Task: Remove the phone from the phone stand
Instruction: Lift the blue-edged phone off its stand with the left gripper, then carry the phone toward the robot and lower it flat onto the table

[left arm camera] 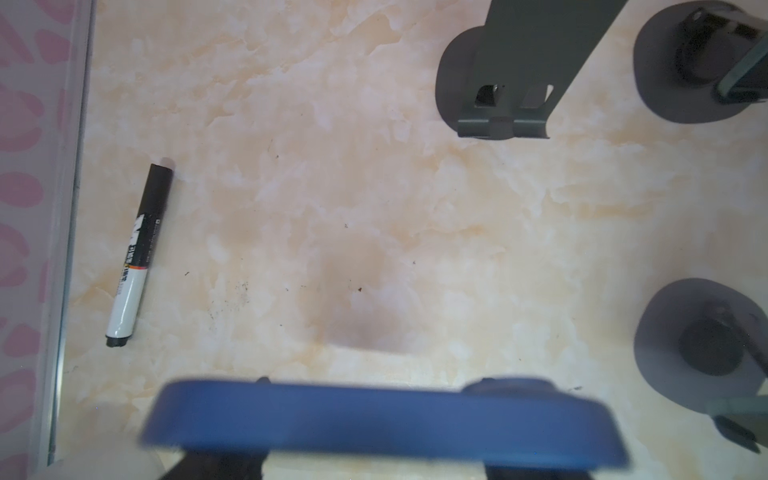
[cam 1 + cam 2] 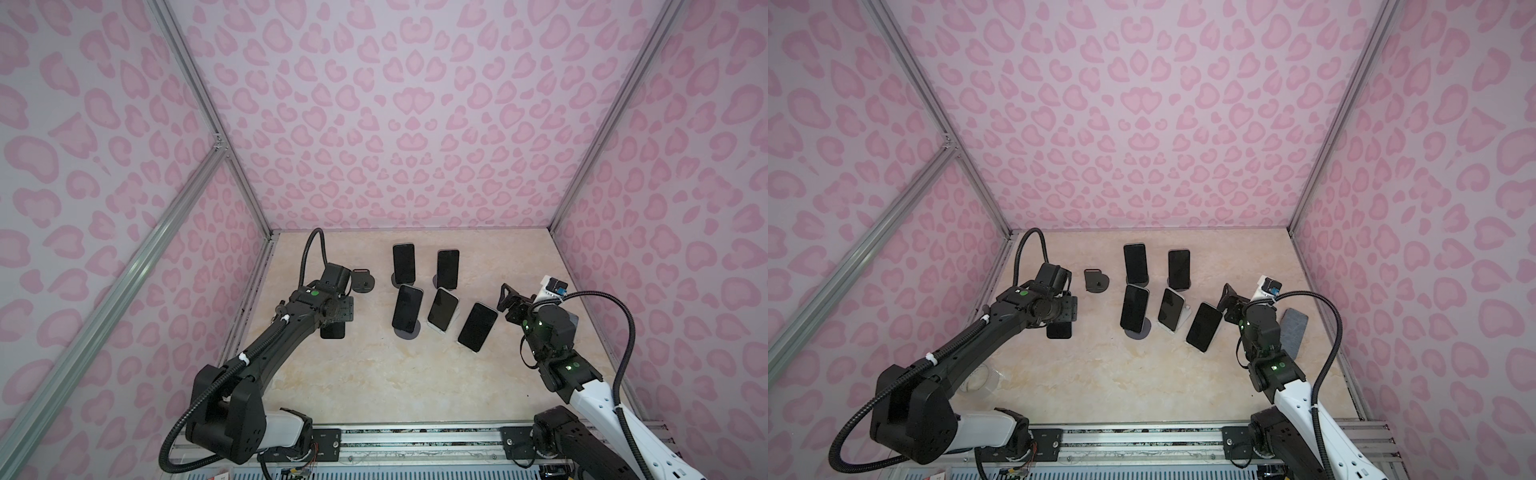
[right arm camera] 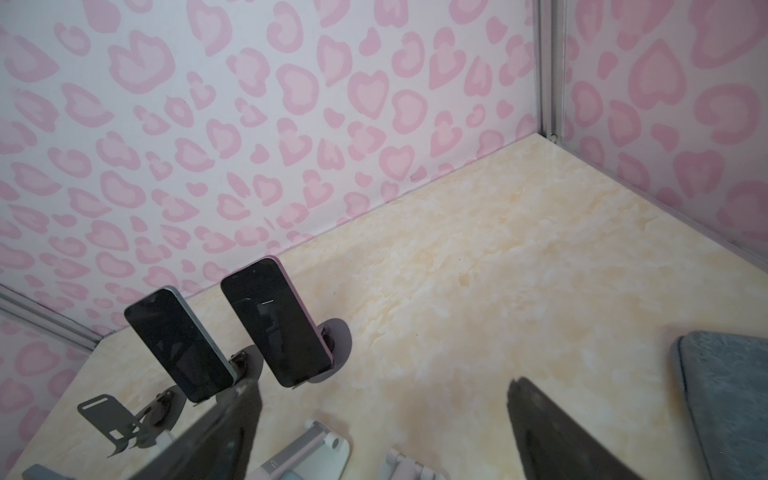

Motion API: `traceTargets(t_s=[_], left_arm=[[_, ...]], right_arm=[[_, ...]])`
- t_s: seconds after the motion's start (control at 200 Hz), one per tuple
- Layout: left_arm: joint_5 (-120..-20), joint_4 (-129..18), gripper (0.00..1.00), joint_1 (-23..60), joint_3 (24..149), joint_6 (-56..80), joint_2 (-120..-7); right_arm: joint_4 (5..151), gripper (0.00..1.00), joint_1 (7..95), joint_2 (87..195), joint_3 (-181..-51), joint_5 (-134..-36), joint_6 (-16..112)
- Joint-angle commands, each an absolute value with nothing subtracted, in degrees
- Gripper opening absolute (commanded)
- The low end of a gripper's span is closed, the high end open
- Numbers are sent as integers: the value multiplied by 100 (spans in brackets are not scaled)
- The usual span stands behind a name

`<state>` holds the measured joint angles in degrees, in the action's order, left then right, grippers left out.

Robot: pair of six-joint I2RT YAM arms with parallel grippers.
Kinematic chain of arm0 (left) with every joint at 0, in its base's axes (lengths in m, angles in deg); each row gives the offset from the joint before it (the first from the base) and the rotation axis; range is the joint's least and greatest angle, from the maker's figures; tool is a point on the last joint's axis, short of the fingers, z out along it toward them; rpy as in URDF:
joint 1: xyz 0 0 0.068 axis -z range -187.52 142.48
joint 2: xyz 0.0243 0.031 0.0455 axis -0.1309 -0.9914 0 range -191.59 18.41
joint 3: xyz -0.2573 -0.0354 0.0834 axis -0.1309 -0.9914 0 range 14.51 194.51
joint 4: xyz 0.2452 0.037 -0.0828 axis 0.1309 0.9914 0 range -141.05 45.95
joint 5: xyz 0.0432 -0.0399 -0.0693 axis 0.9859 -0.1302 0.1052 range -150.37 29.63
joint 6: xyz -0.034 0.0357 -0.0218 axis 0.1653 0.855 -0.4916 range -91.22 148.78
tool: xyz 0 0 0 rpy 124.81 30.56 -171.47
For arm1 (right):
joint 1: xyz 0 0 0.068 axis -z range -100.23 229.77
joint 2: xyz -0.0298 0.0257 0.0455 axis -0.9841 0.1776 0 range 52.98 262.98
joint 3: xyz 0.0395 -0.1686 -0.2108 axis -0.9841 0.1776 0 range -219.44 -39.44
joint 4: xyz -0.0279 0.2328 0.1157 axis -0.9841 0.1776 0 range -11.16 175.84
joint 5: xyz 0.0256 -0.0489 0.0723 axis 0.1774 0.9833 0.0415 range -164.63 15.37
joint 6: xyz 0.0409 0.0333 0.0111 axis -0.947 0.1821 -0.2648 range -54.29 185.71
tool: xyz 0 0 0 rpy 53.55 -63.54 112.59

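My left gripper (image 2: 336, 321) is shut on a blue-edged phone (image 1: 382, 419), which lies across its jaws above the table. In both top views this phone (image 2: 1059, 331) shows as a dark slab under the wrist. An empty dark phone stand (image 2: 362, 282) stands just behind it, apart from the phone. Several other phones lean on stands in the middle, among them a rear one (image 2: 404, 262) and the nearest right one (image 2: 478, 327). My right gripper (image 2: 505, 301) hangs open beside that right phone, with nothing between its fingers (image 3: 224, 432).
A black-and-white marker (image 1: 139, 255) lies near the left wall. A grey pad (image 2: 1293, 332) lies at the right, next to the right arm. A clear tape roll (image 2: 980, 380) lies by the left arm's base. Patterned walls close three sides.
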<state>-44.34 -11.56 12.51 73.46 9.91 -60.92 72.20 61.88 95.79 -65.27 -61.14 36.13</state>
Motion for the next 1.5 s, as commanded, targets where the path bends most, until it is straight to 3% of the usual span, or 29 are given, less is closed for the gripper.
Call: traceTargets(t_s=[0.0, 0.295, 0.9, 1.5], left_arm=[[-4535, -1112, 70, 1054, 7420, 1239, -6366], [-5146, -1122, 67, 544, 7558, 1518, -7032], [-4891, -507, 65, 333, 8300, 1844, -8711], [-5440, -466, 74, 198, 8403, 1849, -9226]], right_arm=[[7101, 95, 6177, 9527, -6493, -6066, 3607], [6957, 95, 6174, 9517, -6423, -6217, 3543], [6949, 94, 6165, 9435, -6369, -6057, 3528], [6981, 94, 6165, 9315, -6353, -5965, 3557]])
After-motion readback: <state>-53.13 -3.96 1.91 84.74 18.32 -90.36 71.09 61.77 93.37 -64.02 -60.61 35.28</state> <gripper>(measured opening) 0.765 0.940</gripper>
